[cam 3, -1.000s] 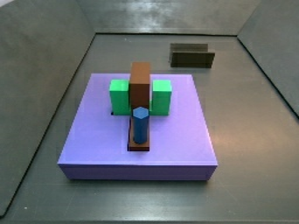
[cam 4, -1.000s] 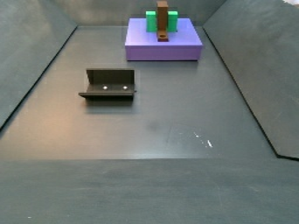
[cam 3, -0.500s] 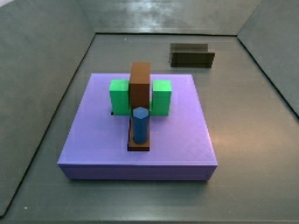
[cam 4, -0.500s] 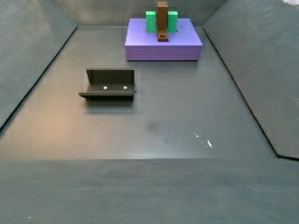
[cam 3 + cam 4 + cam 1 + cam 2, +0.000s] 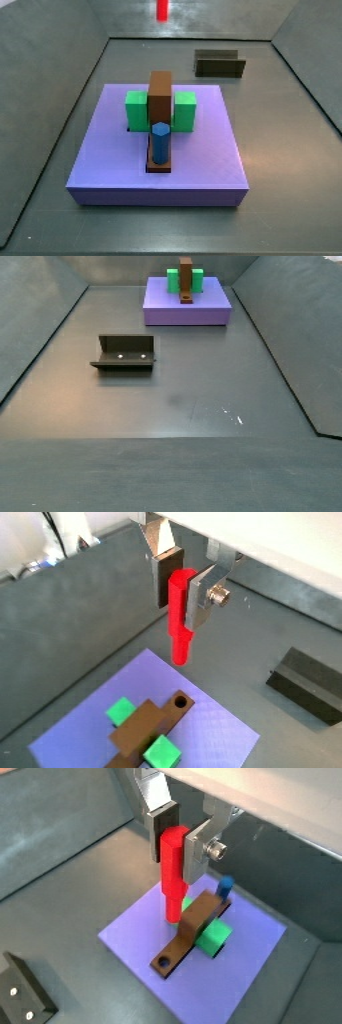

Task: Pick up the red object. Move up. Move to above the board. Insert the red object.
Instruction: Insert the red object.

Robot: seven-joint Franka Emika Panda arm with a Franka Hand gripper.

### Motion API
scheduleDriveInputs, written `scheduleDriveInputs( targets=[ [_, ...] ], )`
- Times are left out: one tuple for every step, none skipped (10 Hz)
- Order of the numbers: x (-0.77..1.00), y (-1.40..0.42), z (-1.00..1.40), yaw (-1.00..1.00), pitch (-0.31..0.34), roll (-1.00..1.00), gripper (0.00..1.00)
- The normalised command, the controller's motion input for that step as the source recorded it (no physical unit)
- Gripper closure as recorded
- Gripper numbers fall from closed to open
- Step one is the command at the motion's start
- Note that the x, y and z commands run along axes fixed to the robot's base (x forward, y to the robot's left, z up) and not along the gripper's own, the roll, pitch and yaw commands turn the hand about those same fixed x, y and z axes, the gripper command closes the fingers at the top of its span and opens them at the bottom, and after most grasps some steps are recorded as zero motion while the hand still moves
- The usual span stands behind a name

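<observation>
Hanging above the board point(image 5: 254, 933), the pincer point(image 5: 182, 840) clamps one red object point(image 5: 173, 873).

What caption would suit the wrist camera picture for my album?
Gripper holds the red object upright, high above the board with its brown bar.

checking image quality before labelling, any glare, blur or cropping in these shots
In a side view the red object is cropped by the frame edge, with glare on the back wall. In both wrist views the gripper holding it looks soft but readable above the board. Faint floor glints in a side view.
</observation>
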Motion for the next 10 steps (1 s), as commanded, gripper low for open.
scheduleDriveInputs(
  targets=[
    [0.00, 0.01, -0.65, 0.00, -0.147, -0.21, 1.00],
    [0.04, -0.07, -0.67, 0.00, -0.114, -0.17, 1.00],
    [0.18, -0.21, -0.65, 0.00, -0.074, -0.13, 1.00],
    [0.29, -0.07, -0.74, 0.01, -0.106, -0.05, 1.00],
    [0.42, 0.00, -0.70, 0.09, -0.077, 0.00, 1.00],
    [0.37, 0.00, -0.63, 0.17, -0.089, 0.03, 1.00],
    [0.33, 0.00, -0.50, 0.24, -0.084, 0.07, 1.00],
    [0.15, 0.00, -0.38, 0.24, -0.057, 0.11, 1.00],
    [0.00, 0.00, -0.24, 0.13, -0.030, 0.12, 1.00],
    [-0.13, 0.24, -0.03, 0.00, -0.004, 0.00, 1.00]
  ],
)
